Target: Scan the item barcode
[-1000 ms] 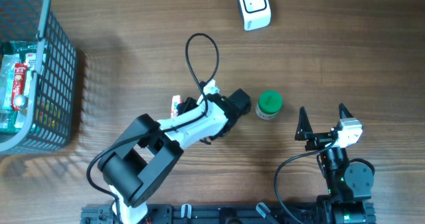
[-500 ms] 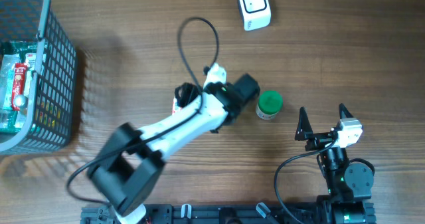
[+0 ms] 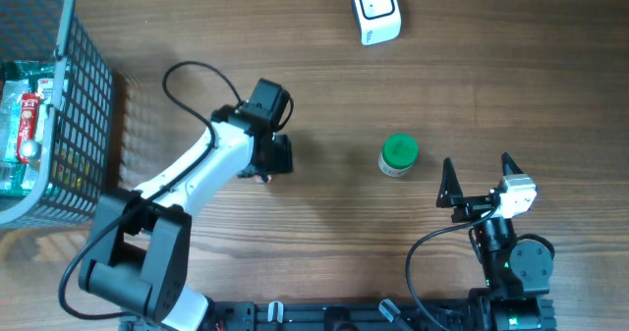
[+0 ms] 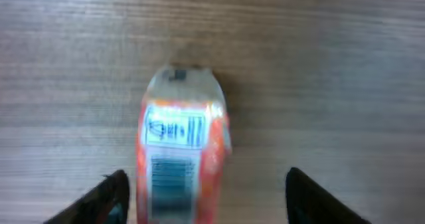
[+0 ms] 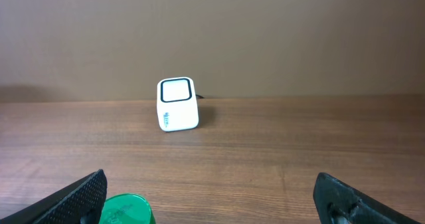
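Orange packet (image 4: 179,157): flat on bench (image 4: 332,64), lower centre of left wrist view, barcode up, inside my left pincer (image 4: 207,173), which is spread apart, ungripped. My right pincer (image 5: 209,176): wide apart, empty.

Left wrist view: packet (image 4: 180,161) blurred, print unreadable, lower end cut off by the frame edge. Overhead: packet mostly hidden under left gripper (image 3: 274,158), basket (image 3: 86,125) cut off at left edge. Right wrist view: green jar (image 5: 126,207) cut off at bottom.
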You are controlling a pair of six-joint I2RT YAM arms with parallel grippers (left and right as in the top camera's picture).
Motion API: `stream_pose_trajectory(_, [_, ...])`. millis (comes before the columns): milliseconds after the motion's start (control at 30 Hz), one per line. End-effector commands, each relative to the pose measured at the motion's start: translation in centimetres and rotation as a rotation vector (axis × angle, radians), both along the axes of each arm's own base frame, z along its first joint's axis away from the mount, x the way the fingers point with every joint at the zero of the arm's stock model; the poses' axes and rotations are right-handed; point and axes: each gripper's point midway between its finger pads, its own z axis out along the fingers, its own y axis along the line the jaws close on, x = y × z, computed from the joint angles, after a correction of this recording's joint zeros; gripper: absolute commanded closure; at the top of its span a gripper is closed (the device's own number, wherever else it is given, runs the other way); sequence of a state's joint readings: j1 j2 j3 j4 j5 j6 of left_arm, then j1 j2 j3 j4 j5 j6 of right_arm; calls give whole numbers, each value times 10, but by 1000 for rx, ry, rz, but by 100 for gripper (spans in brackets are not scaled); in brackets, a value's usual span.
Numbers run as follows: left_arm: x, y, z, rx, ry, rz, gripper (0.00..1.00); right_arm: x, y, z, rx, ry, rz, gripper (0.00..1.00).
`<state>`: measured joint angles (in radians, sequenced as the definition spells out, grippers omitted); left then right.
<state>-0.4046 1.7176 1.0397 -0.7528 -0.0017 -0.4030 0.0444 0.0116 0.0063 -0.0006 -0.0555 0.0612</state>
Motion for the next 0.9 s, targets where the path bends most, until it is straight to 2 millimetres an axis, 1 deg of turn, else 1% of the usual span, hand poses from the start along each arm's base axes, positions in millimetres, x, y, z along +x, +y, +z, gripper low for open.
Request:
stream_pose_trajectory(0, [1,8,-13,31,-37,16,49,0,-3,1,-8,-6,-13,0])
stream_pose_trajectory(33, [3,8,-15,25,-51,17,67,0,-3,1,-9,-6,-13,0])
stream_pose_trajectory(100, [8,7,-14,19,-71,43,73,0,-3,1,-8,-6,-13,0])
stream_pose_trajectory(133, [9,6,-14,17,-77,44,78,0,-3,1,-8,-6,-13,0])
stream_pose_trajectory(167, [10,7,-14,22,-84,46,76,0,-3,1,-8,-6,-13,0])
stream_pose_trajectory(200, [11,9,-14,31,-90,48,69,0,-3,1,-8,-6,-13,0])
stream_pose_trajectory(267, [11,9,-14,31,-90,48,65,0,-3,1,-9,-6,-13,0])
stream_pose_trajectory(367, [16,8,-13,27,-111,49,64,0,-3,1,-9,-6,-13,0])
stream_pose_trajectory(400, [21,7,-13,26,-138,52,65,0,-3,1,-8,-6,-13,0])
stream_pose_trajectory(433, [25,6,-13,18,-153,54,71,0,-3,1,-8,-6,-13,0])
stream_pose_trajectory(500, [25,6,-13,9,-150,93,82,0,-3,1,-8,-6,-13,0])
stream_pose_trajectory(567, [23,2,-13,9,-149,81,83,0,-3,1,-8,-6,-13,0])
stream_pose_trajectory(633, [21,-9,-12,3,-159,50,83,0,-3,1,-8,-6,-13,0])
stream_pose_trajectory(700, [22,-28,-5,-16,-177,24,83,0,-3,1,-8,-6,-13,0])
stream_pose_trajectory(733, [23,-42,7,-29,-182,16,83,0,-3,1,-8,-6,-13,0])
stream_pose_trajectory(767, [25,-52,17,-38,-187,10,83,0,-3,1,-8,-6,-13,0])
stream_pose_trajectory(800, [27,-65,32,-53,-196,5,82,0,-3,1,-8,-6,-13,0])
stream_pose_trajectory(833, [31,-84,52,-81,-218,0,83,0,-3,1,-9,-6,-13,0])
stream_pose_trajectory(867, [32,-96,63,-99,-233,-2,82,0,-3,1,-8,-6,-13,0])
